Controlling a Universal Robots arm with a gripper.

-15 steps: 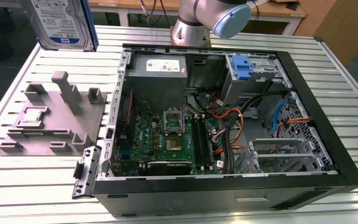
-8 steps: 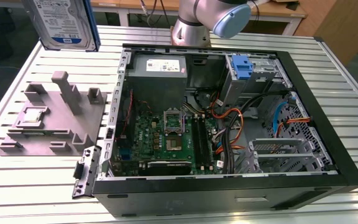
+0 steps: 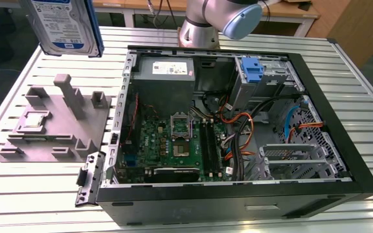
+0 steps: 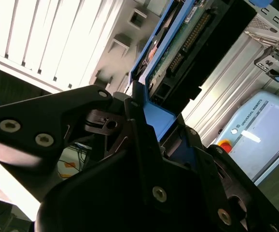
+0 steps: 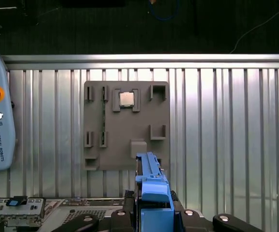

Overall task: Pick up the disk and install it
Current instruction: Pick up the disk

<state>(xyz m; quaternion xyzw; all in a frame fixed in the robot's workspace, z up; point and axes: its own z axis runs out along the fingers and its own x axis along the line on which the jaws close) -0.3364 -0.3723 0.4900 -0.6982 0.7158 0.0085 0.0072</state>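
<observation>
The disk (image 3: 66, 26) is clenched in the hand (image 4: 149, 125) above the grey holder (image 3: 63, 121); installation in the case (image 3: 342, 126) is not yet done.

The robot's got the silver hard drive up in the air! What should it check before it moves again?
1. Silver rectangular metal hard drive with blue plastic rails hangs clear above the grey plastic holder: ok.
2. Black gripper shut on the drive's blue rail: ok.
3. Black metal computer case open on top: ok.
4. Small square silver chip sits in its holder slot: ok.
5. Orange cables inside the case out of the way: cannot tell.
</observation>
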